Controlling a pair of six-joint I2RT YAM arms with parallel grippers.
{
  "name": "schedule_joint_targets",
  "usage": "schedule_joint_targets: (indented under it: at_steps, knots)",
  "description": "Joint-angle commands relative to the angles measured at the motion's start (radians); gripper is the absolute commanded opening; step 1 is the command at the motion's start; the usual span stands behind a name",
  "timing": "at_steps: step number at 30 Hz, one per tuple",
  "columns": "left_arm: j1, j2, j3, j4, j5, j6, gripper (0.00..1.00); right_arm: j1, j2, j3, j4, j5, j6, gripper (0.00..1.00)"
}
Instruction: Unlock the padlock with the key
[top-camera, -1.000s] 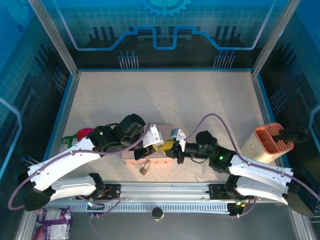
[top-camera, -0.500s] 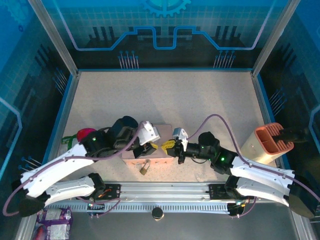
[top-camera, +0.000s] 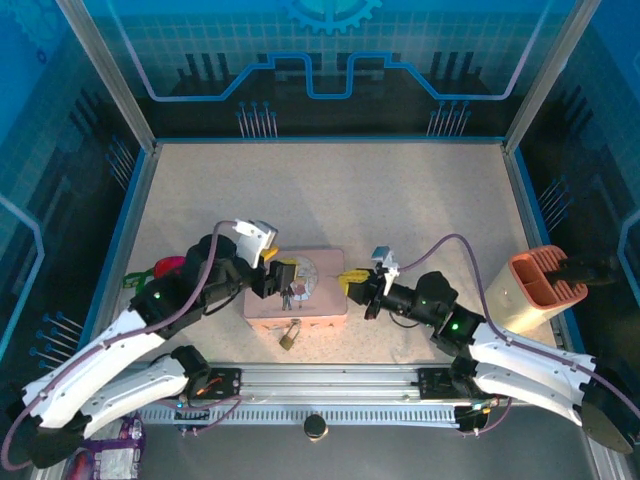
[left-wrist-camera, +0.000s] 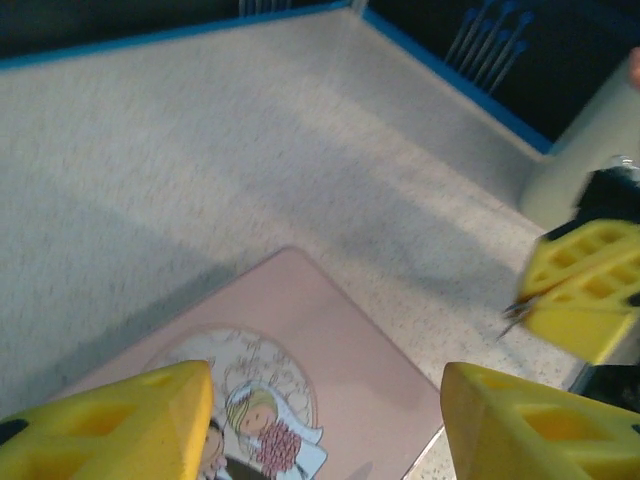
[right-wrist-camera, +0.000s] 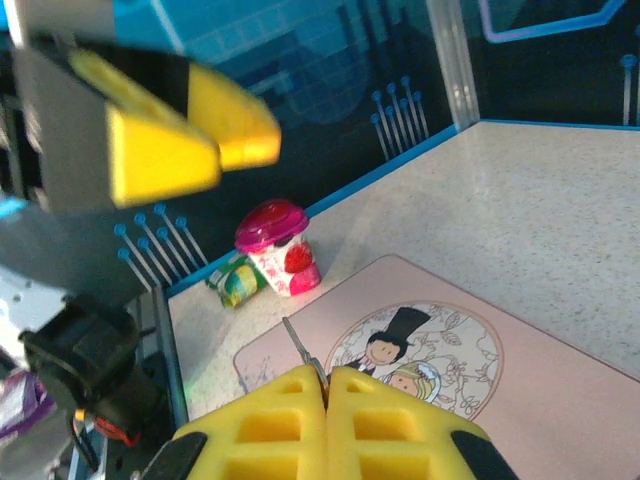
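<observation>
The pink tin (top-camera: 310, 295) with a cartoon couple lies at the table's front centre. The small brass padlock (top-camera: 289, 336) hangs at the tin's near edge. My left gripper (top-camera: 280, 272) hovers over the tin's left part. In the left wrist view its yellow fingers (left-wrist-camera: 110, 425) stand wide apart over the tin (left-wrist-camera: 330, 340) with nothing between them. My right gripper (top-camera: 351, 283) sits at the tin's right edge, shut on the key (right-wrist-camera: 299, 348). The thin key blade sticks out ahead of the closed gripper (right-wrist-camera: 325, 385) and shows as a sliver (left-wrist-camera: 512, 316) beside its pads.
A pink-lidded strawberry cup (right-wrist-camera: 275, 245) and a green packet (right-wrist-camera: 235, 280) stand left of the tin, near the blue wall. A beige and orange holder (top-camera: 535, 285) stands at the right edge. The aluminium rail (top-camera: 330, 385) runs along the front.
My left gripper has opened and drawn back to the left, uncovering the tin's lid. My right gripper has pulled back to the right, still shut on the key.
</observation>
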Motion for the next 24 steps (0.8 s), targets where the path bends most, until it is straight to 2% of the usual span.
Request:
schedule_joint_targets:
  at_steps: [1,4,8,10,12,14,16,22,24]
  knots:
    - [0.027,0.061,0.044,-0.277,-0.196,-0.193,0.61,0.007,-0.049,-0.016,-0.026,0.140,0.085,0.00]
    - [0.057,0.072,0.031,-0.407,-0.227,-0.319,0.66,0.010,-0.095,-0.026,-0.097,0.191,0.106,0.00]
    - [0.057,0.013,-0.040,-0.440,-0.155,-0.448,0.69,0.011,-0.135,-0.035,-0.150,0.203,0.125,0.00]
    - [0.050,0.010,-0.060,-0.466,-0.110,-0.467,0.75,0.013,-0.145,-0.035,-0.170,0.209,0.130,0.00]
    - [-0.026,0.028,-0.054,-0.491,-0.145,-0.507,0.78,0.013,-0.148,-0.037,-0.185,0.217,0.134,0.00]
    - [-0.055,0.074,-0.054,-0.512,-0.134,-0.539,0.81,0.013,-0.147,-0.037,-0.190,0.221,0.134,0.00]
    - [-0.103,0.107,-0.056,-0.536,-0.171,-0.576,0.86,0.014,-0.143,-0.036,-0.191,0.225,0.132,0.00]
    - [-0.117,0.093,-0.131,-0.501,-0.165,-0.635,0.92,0.015,-0.133,-0.039,-0.186,0.237,0.143,0.00]
    - [-0.125,0.088,-0.199,-0.408,-0.135,-0.638,0.92,0.015,-0.130,-0.048,-0.173,0.244,0.147,0.00]
